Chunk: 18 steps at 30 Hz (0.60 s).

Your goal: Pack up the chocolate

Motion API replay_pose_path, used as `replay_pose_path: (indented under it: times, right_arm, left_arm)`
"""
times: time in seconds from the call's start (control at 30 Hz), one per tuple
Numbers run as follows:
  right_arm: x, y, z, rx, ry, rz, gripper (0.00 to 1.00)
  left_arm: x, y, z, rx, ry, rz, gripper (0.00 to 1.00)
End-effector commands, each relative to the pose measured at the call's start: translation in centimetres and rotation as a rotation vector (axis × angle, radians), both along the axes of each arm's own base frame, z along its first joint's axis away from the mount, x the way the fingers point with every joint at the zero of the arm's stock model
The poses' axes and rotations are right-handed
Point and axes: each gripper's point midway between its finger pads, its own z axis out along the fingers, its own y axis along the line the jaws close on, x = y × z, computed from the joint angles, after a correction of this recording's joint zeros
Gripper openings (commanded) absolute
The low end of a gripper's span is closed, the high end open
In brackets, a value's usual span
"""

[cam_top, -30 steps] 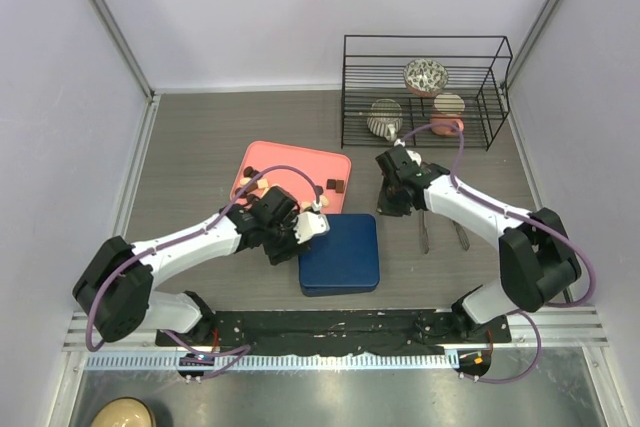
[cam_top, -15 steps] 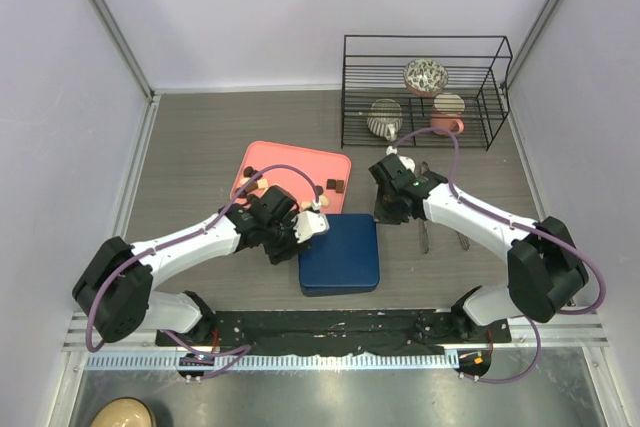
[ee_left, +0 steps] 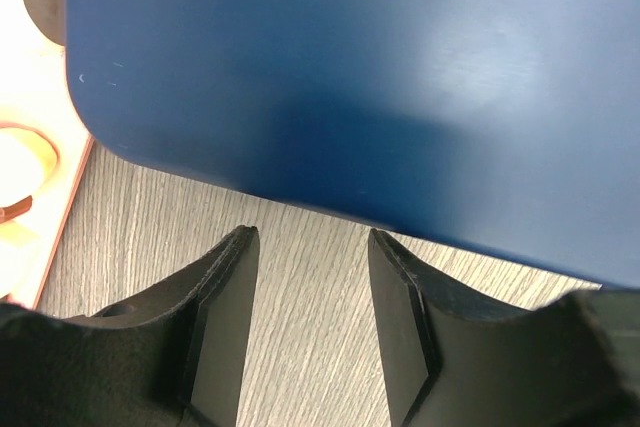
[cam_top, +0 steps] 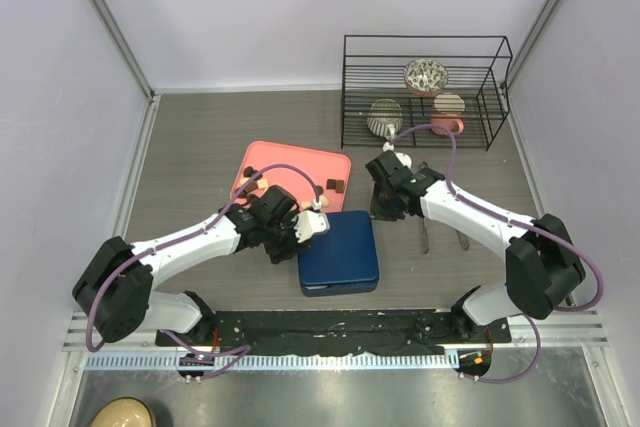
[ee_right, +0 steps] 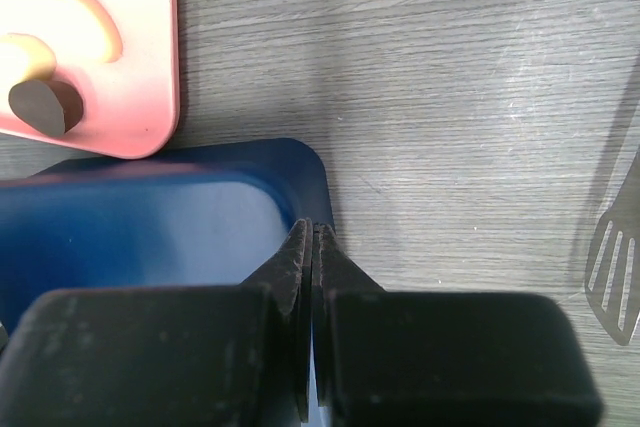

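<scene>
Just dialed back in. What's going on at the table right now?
Both arms are at the blue box, which sits just in front of the pink tray. The left gripper is open and empty, low over the table beside the box's left edge. The right gripper is shut, its tips at the box's far right corner; contact with the rim is unclear. The chocolate lies on the tray, and neither gripper holds a piece.

Chocolate [cam_top: 337,185] lies on the pink tray [cam_top: 300,161] — a blue box [cam_top: 340,252] just beside.
</scene>
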Motion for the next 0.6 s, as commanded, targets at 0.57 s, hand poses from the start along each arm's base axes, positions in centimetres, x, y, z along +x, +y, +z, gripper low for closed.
replay_pose_path:
  times: [0.57]
  right_arm:
    - [2.0, -2.6, 3.1, -0.051, -0.143, -0.046, 0.01]
  left_arm:
    - [0.0, 0.9, 2.5, 0.005, -0.05, -0.03, 0.5]
